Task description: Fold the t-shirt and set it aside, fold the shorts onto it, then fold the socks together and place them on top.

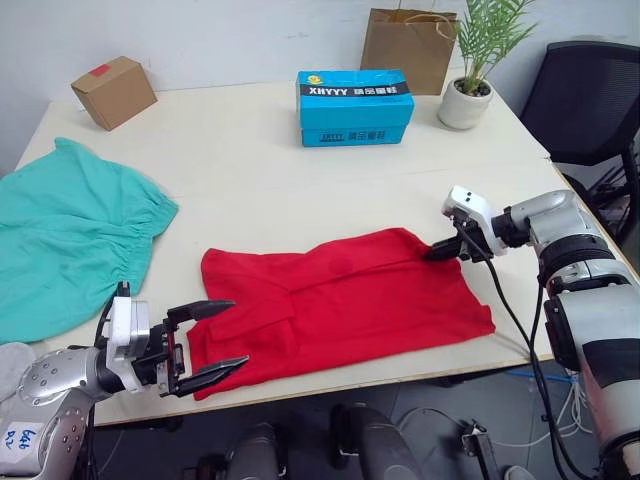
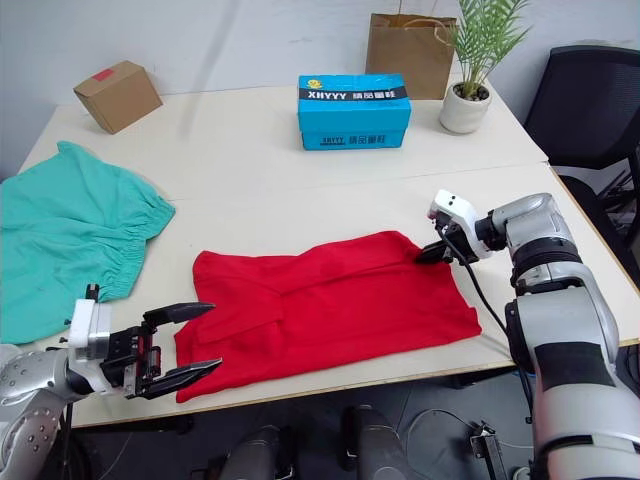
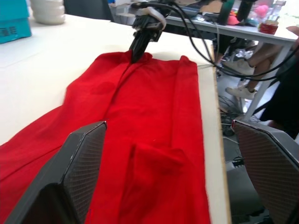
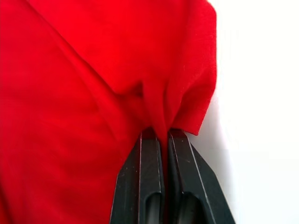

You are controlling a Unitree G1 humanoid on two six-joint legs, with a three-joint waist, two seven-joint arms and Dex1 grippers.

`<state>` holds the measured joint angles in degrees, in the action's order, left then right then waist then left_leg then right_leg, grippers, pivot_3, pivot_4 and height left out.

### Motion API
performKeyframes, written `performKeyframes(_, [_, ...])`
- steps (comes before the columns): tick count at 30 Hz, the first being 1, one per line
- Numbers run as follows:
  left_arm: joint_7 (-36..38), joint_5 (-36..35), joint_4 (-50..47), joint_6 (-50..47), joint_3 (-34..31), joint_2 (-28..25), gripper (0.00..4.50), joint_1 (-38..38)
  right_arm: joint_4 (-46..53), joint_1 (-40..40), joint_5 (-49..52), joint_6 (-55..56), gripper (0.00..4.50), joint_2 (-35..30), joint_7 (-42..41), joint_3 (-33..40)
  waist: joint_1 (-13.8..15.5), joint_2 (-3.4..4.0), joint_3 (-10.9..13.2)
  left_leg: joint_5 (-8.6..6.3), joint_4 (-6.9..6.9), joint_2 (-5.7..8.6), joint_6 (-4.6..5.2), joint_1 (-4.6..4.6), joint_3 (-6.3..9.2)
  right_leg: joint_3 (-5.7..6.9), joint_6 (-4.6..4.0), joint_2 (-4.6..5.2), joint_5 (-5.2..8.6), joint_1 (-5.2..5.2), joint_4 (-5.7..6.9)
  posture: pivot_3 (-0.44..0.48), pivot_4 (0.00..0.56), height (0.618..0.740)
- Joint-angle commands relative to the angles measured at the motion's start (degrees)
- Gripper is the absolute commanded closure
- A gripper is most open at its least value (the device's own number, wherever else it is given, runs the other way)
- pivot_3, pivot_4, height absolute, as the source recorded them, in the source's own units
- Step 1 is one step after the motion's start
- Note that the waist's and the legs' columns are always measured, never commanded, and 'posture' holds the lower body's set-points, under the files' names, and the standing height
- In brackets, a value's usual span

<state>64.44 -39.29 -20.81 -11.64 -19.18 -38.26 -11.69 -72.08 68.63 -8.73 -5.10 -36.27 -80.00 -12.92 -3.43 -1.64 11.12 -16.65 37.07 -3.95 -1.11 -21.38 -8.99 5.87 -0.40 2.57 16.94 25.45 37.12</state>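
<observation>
The red t-shirt lies folded lengthwise along the table's front edge. My right gripper is shut on a pinch of the t-shirt's far right edge; in the right wrist view the cloth is squeezed between the two fingers. My left gripper stands open at the t-shirt's left end, fingers raised above the cloth, holding nothing. The teal-green shorts lie spread at the table's left. A light grey sock peeks in at the left edge, below the shorts.
At the back of the table stand a small cardboard box, a blue carton, a brown paper bag and a potted plant. A black office chair is off the right side. The table's front edge runs just under the t-shirt.
</observation>
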Motion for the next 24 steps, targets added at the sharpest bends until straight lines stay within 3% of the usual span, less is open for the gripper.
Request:
performKeyframes(1, [-1.82, 0.66, 1.69, 1.72, -1.27, 0.92, 0.00, 1.39, 1.02, 2.65, -1.41, 7.26, 4.49, 0.36, 8.92, 1.22, -0.01, 0.00, 0.00, 0.01, 0.00, 0.00, -0.01, 0.00, 0.00, 0.00, 0.00, 0.00, 0.00, 0.01, 0.00, 0.000, 0.150, 0.740])
performKeyframes(9, [-13.88, 3.48, 7.68, 2.64, -2.56, 5.80, 0.00, 9.20, -1.47, 7.11, -6.12, 15.49, 4.49, 5.55, 32.02, 0.22, -0.02, 0.01, 0.01, 0.05, -0.03, -0.02, -0.09, 0.01, -0.02, -0.02, 0.00, 0.00, 0.00, 0.05, 0.13, 0.000, 0.150, 0.740])
performKeyframes(12, [-15.61, 5.09, 9.37, 2.99, -1.63, 6.22, 0.00, 10.76, -2.74, 6.95, -8.28, 15.84, 4.49, 6.22, 35.80, -0.87, 0.07, 0.00, 0.01, 0.04, -0.02, -0.02, -0.08, -0.01, -0.02, -0.02, 0.00, 0.00, 0.00, 0.05, 0.10, 0.000, 0.150, 0.740])
performKeyframes(18, [-15.89, 5.46, 10.86, 1.50, -0.24, 5.80, 0.00, 13.37, -3.60, 5.75, -7.67, 14.79, 4.49, 6.18, 34.32, 0.86, 0.16, 0.00, 0.01, 0.05, 0.00, 0.00, -0.03, -0.03, -0.06, -0.02, 0.00, 0.06, 0.00, 0.05, 0.15, 0.000, 0.150, 0.740])
performKeyframes(24, [-14.00, 3.11, 13.74, -4.01, 1.03, 4.29, 0.00, 19.04, -2.10, 3.86, -2.69, 17.71, 2.87, 3.47, 29.91, 6.49, 0.19, 0.00, 0.01, 0.11, 0.00, 0.01, -0.06, 0.04, -0.06, -0.02, 0.00, 0.05, 0.00, 0.05, 0.27, 0.000, 0.150, 0.740])
